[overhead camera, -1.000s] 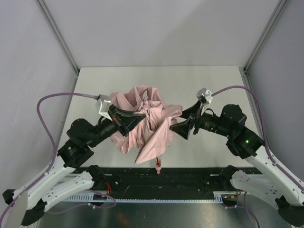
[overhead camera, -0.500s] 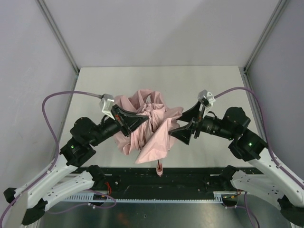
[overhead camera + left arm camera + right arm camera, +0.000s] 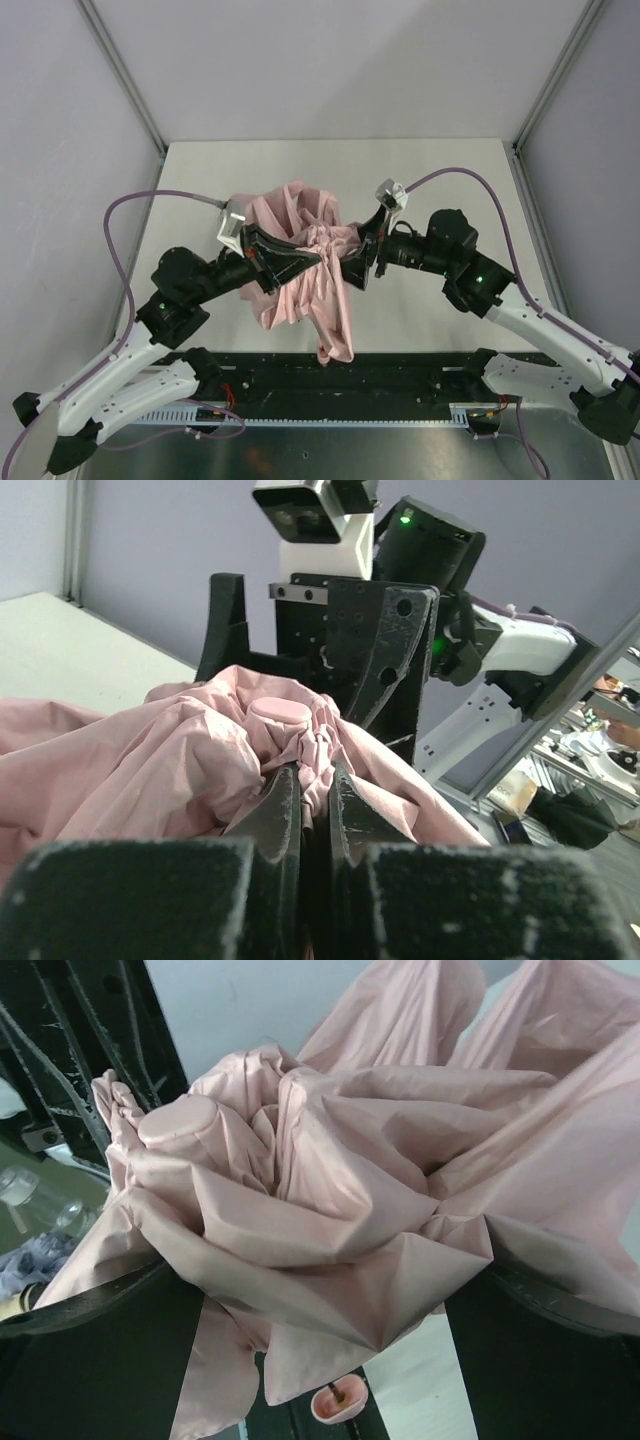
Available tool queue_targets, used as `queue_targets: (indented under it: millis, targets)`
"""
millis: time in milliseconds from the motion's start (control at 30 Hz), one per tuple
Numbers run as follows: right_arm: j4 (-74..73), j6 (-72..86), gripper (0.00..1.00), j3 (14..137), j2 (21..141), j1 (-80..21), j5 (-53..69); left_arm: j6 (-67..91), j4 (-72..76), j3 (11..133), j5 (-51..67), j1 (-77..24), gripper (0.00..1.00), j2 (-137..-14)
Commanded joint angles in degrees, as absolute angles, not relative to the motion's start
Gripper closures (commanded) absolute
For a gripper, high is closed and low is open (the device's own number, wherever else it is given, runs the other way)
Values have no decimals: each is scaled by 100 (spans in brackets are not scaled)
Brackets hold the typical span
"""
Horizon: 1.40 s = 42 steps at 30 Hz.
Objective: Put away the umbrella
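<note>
Your umbrella (image 3: 305, 272) hangs between the two arms over the near middle of the table (image 3: 440, 175). Its pink cloth is loose and crumpled, not wrapped. From above, the cloth bunches up at the level of the tools and trails down toward the near edge of the table.

Your left tool (image 3: 312, 780) is closed on the umbrella. In its own wrist view the two fingers (image 3: 277, 815) stand almost together, with a fold of pink cloth pinched in the narrow gap just below the round pink cap (image 3: 281, 710) at the top.

Your right tool (image 3: 320, 1290) faces it from the other side with its jaws spread wide, one on each side of the gathered cloth. The cloth drapes over both fingers (image 3: 95, 1345) (whether they press on it or merely sit under it, you cannot tell). It is not clamped on anything.

In the right wrist view, the small pink handle (image 3: 338, 1401) shows below the bundle on its dark shaft, pointing down toward the table.
</note>
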<state>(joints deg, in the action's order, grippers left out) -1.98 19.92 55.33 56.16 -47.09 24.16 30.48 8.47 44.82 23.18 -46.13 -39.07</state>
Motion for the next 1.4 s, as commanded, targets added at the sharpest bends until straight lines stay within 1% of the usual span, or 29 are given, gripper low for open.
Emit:
queue_targets:
  millis: [0, 100, 200, 267, 467, 700, 867, 933, 1067, 1233, 1300, 1367]
  targets:
    - [873, 2111, 1, 5740, 5844, -4882, 3130, 3391, 1984, 4479, 3159, -4656, 100, -3923]
    - [970, 1967, 1, 5739, 5823, -4973, 3930, 3371, 2055, 4496, 3301, -4654, 100, -3948]
    - [737, 1708, 1, 5725, 5693, -5012, 4376, 3319, 2103, 4551, 3560, -4650, 100, -3971]
    - [859, 1723, 1, 5712, 5629, -5026, 4643, 3302, 2154, 4566, 3760, -4652, 100, -4010]
    - [1718, 2022, 1, 5692, 5817, -5166, 4587, 3441, 2568, 4502, 4141, -4709, 100, -4132]
    - [3191, 2259, 1, 5653, 6363, -5828, 4161, 3484, 2867, 4515, 3891, -4953, 100, -4326]
    - [3519, 2247, 1, 5651, 6593, -6054, 3953, 3470, 3017, 4502, 3750, -5181, 100, -4493]
    - [3701, 2335, 5, 5651, 6625, -6119, 4049, 3465, 3075, 4468, 3715, -5244, 100, -4573]
    - [4129, 2588, 21, 5647, 6650, -6290, 4199, 3482, 3221, 4400, 3675, -5317, 100, -4694]
    - [4479, 2929, 39, 5651, 6774, -6391, 4265, 3489, 3317, 4443, 3690, -5379, 100, -4830]
    - [4585, 3026, 49, 5649, 6791, -6418, 4281, 3496, 3343, 4453, 3678, -5390, 100, -4879]
    - [4609, 3081, 65, 5651, 6769, -6434, 4287, 3508, 3365, 4466, 3670, -5408, 100, -4924]
